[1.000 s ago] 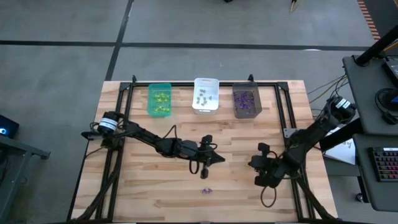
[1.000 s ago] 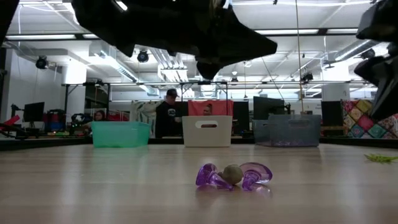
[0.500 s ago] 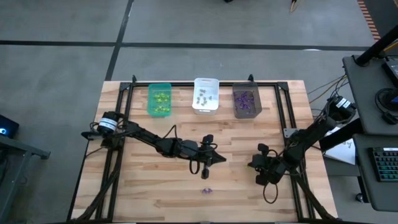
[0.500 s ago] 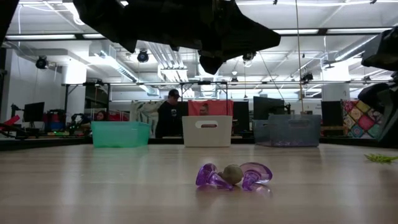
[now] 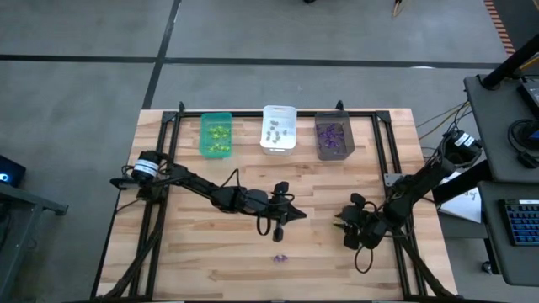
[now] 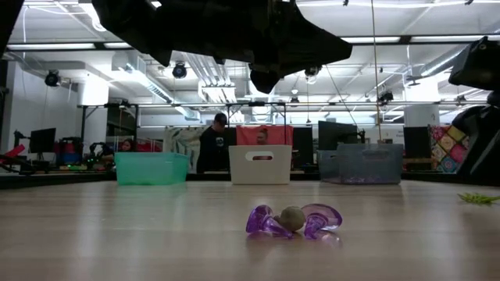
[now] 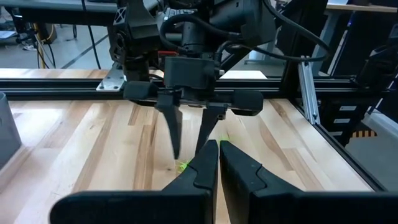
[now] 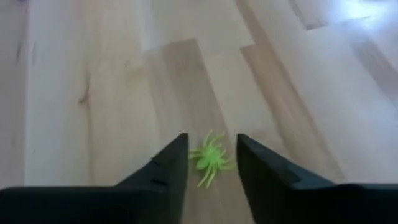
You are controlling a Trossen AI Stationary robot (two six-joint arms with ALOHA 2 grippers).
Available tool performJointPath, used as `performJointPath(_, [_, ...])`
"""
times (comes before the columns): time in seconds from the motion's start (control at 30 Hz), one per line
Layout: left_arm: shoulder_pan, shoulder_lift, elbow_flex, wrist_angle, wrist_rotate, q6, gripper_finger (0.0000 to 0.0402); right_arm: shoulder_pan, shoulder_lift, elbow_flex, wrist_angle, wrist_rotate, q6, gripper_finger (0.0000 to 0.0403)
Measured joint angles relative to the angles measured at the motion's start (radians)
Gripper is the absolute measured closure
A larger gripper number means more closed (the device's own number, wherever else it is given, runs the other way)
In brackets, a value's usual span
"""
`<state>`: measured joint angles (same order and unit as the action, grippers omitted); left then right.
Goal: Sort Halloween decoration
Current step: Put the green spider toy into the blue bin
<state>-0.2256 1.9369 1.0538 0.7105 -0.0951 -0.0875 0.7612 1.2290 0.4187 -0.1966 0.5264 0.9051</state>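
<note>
Now the right gripper [image 8: 211,163] is sitting lower, fingers spread around the green spider [image 8: 210,160] at the frame's bottom, ready to pinch it. Closed and empty, the left gripper [image 5: 296,214] is waiting mid-table above the purple toy [image 5: 279,257].

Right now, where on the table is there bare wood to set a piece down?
Bare wood runs between the bins, green, white and grey, and the arms. It is crowded mid-table: the shut left tool above the purple trinket, and the open right tool straddling the green spider.

No readable text, label or number shows on anything.
</note>
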Motion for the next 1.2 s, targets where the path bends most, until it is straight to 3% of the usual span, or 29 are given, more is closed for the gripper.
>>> performJointPath(0.2, [0.001, 0.0, 0.0, 0.0, -0.001, 0.0, 0.0402, 0.0, 0.024, 0.0, 0.001, 0.042, 0.099, 0.0211])
performJointPath(0.57, [0.0, -0.001, 0.0, 0.0, -0.002, 0.0, 0.0402, 0.0, 0.196, 0.002, 0.038, 0.008, 0.174, 0.0206])
performJointPath(0.77, [0.0, -0.002, -0.001, 0.0, -0.002, 0.0, 0.0402, 0.0, 0.215, 0.002, 0.065, -0.001, 0.153, 0.0241])
performJointPath(1.2, [-0.002, -0.03, -0.002, 0.032, -0.003, -0.001, 0.0402, 0.0, 0.133, 0.001, 0.082, -0.003, 0.088, 0.0377])
